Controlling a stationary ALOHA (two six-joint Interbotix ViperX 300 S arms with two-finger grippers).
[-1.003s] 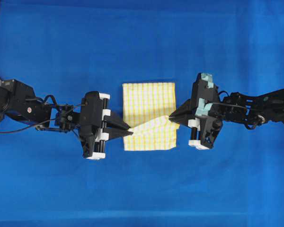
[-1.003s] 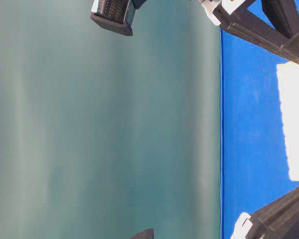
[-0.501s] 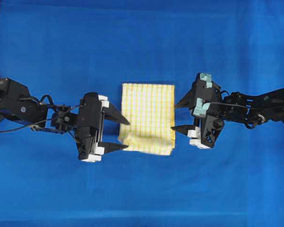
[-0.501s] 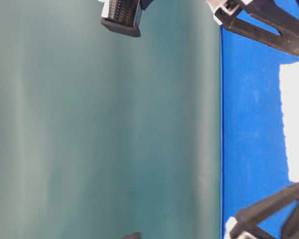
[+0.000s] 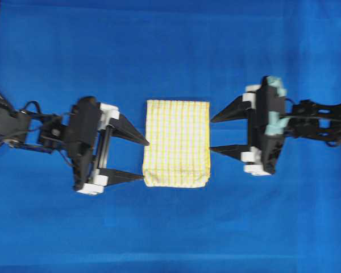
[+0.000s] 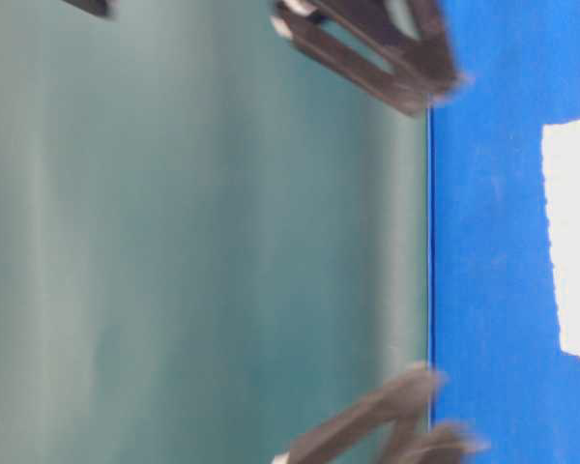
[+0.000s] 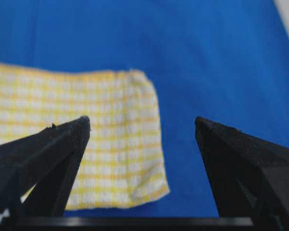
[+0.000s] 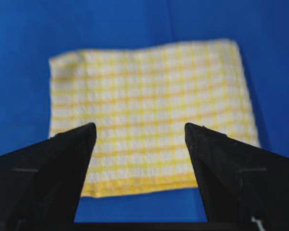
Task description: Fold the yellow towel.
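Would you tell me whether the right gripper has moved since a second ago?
Yes. In the overhead view the right gripper has let go and drawn back rightward, off the yellow towel, jaws open.

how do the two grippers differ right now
The left gripper sits left of the towel pointing right; the right gripper sits on the towel's right pointing left. The right one has a pale teal part on its body; the left has none. Both are open, empty and clear of the towel.

bright, even light overhead, faint shadows; the table-level view is motion-blurred and the yellow towel [image 6: 572,242] blows out white; wrist views are soft.
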